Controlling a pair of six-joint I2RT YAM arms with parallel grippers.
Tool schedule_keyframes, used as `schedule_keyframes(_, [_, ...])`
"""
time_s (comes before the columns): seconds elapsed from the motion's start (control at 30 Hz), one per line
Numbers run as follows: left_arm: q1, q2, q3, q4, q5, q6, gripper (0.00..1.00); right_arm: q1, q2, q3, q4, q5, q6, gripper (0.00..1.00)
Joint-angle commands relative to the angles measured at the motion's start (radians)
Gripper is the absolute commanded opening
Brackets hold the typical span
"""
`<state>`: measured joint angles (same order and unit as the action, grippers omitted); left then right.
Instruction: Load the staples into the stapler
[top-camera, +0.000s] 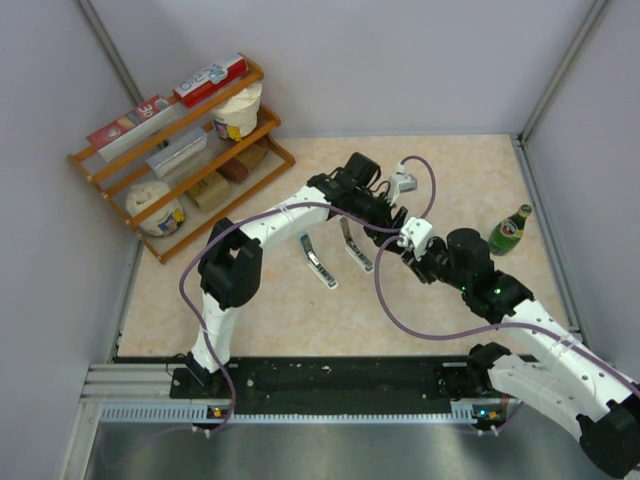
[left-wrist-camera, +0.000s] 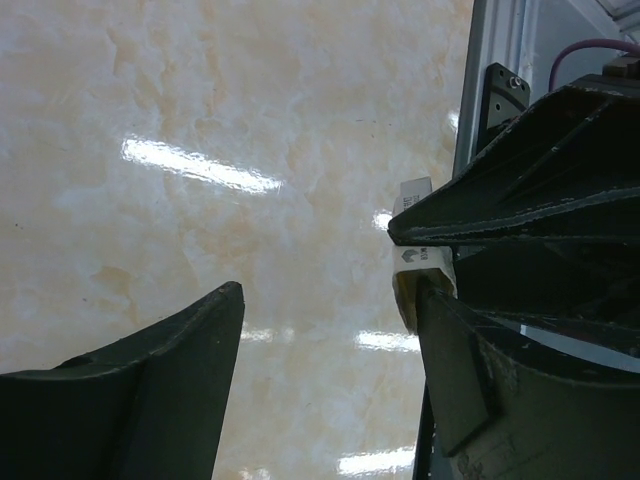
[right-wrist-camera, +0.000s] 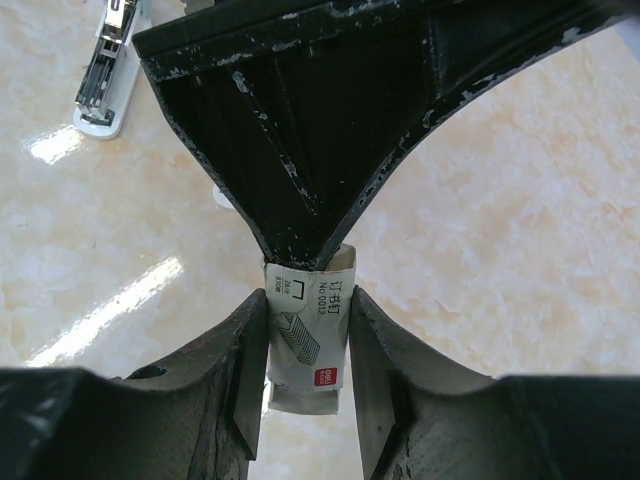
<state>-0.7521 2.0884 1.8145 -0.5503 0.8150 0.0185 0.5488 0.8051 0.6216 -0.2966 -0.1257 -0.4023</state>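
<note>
Starting with the right gripper (right-wrist-camera: 305, 308): condition and load? (Inspector)

Clenched on the staples (right-wrist-camera: 305, 345), a small whitish packet with printed marks. Both fingers press its long sides, and its upper end stands clear above the fingertips. The packet is held in the air over the table (top-camera: 450, 165), not resting on it. (Technician)

And the left gripper (left-wrist-camera: 330, 295)? (Inspector)

Released, with the jaws standing wide apart. In the right wrist view one of its fingers comes down to a point at the packet's upper end. Touching or just short of it, I cannot tell. The left wrist view shows the packet just beside that same finger rather than between the two. (Technician)

Why hold it this way? (Inspector)

My judgement: gripping low on the sides leaves the top free for the other arm to work on or take over. The packet looks partly open, but the staples probably cannot go in as they are. (Technician)

Where is the target? (Inspector)

A first stapler (top-camera: 318, 260) and a second stapler (top-camera: 357, 245) lie side by side on the table, near the two grippers and to their left in the top view. Both appear hinged open, which would suit loading. Which one is meant, I cannot say. (Technician)

Progress? (Inspector)

Early, since nothing is loaded. The risk is that the thin packet twists or slips under a one-sided push. (Technician)
</note>
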Motion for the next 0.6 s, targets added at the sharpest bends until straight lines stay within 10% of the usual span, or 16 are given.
schedule_keyframes(0.0, [-0.023,0.013,0.036,0.007,0.093,-0.009,0.72,0.002,-0.006,0.004,0.096,-0.012,-0.029,0.35])
schedule_keyframes(0.57, [-0.023,0.016,0.035,0.015,0.128,-0.014,0.21,0.002,-0.023,-0.008,0.102,0.005,-0.041,0.38])
